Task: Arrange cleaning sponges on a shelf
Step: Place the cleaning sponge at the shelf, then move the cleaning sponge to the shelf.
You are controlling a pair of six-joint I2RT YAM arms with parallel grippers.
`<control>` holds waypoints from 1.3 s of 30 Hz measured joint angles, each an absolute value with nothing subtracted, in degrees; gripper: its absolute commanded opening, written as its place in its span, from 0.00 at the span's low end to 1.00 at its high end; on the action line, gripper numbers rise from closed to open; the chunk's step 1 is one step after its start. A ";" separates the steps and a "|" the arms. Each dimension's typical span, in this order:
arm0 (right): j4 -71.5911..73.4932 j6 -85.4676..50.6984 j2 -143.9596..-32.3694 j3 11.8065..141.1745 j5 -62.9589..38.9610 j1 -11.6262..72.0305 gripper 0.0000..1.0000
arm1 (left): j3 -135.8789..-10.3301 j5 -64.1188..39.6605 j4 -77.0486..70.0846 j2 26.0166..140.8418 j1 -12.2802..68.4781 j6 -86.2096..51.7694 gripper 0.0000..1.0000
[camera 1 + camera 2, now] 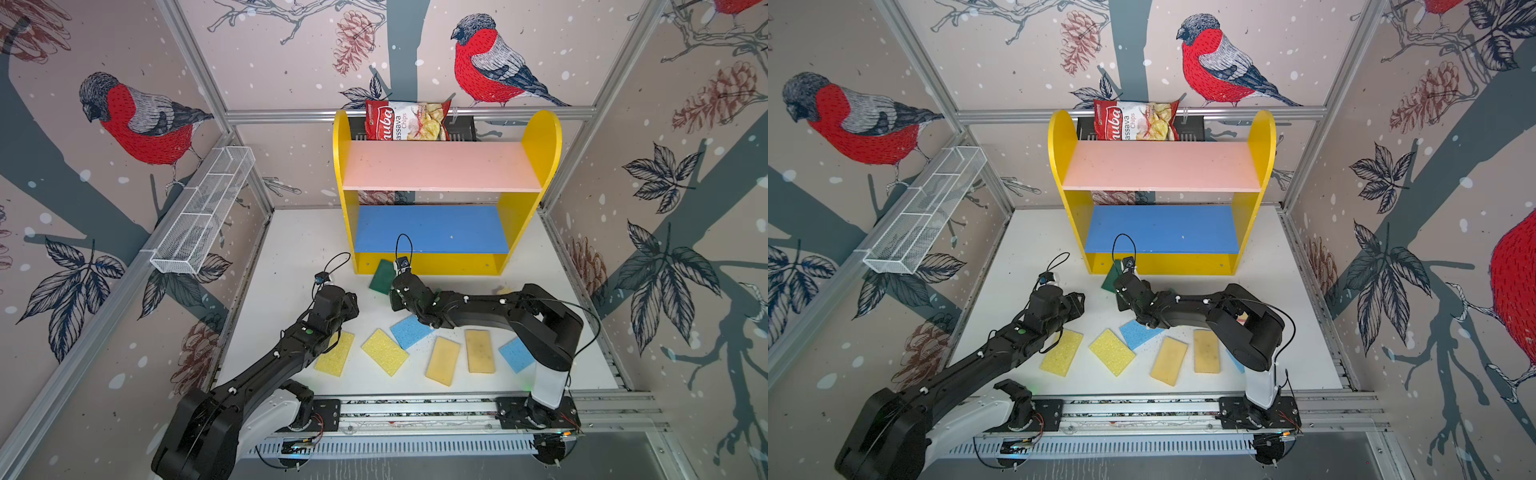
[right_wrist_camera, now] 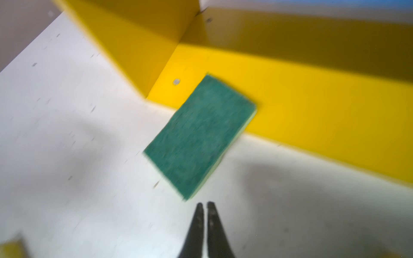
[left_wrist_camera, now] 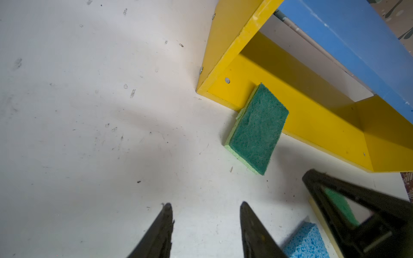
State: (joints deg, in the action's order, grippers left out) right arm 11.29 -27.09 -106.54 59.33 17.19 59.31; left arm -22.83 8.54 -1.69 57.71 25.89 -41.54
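Green foam is the nearest thing to being shelved: one green sponge (image 3: 257, 129) is leaning with its far end on the lip of the base (image 3: 312, 125) of the shelf (image 1: 540, 137) and its near end on the white surface (image 1: 299, 249), so it is only half in. It is lying just ahead of the right jaws, which are pressed together on nothing, their tips just short of its near corner. The left jaws are standing apart and empty over bare surface, with that sponge ahead and to their right. Neither the pink board (image 1: 440, 166) nor the blue board (image 1: 432, 228) is carrying anything. In the left wrist view a second green sponge (image 3: 340, 206) is showing beneath the right jaws' frame, beside a blue sponge (image 3: 306, 242). Behind both jaws, two yellow sponges (image 1: 385, 352), two tan sponges (image 1: 480, 351) and another blue one (image 1: 515, 354) are lying flat in a loose row. The job, then, is looking barely begun, with nearly every sponge waiting. Dark specks and scuffs are marking the surface. Bird-patterned walls (image 1: 137, 120) are closing in the room, a wire basket (image 1: 203, 212) is hanging out beyond the left jaws, and a chips bag (image 1: 405, 120) is standing far ahead, behind the shelf.
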 measured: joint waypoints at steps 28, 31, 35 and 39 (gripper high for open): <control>26.44 -34.96 -116.51 57.52 -1.34 53.63 0.01 | -21.32 9.67 -1.02 59.18 25.78 -41.63 0.49; 27.35 -36.10 -116.53 57.06 -1.30 53.63 0.01 | -21.32 9.67 -1.02 59.94 25.78 -41.67 0.48; 28.64 -36.56 -117.08 57.01 -1.30 53.23 0.00 | -21.34 9.65 -1.02 60.25 25.78 -42.09 0.48; 29.69 -37.78 -117.30 56.82 -1.21 52.40 0.01 | -21.26 9.61 -1.06 60.29 25.78 -42.13 0.48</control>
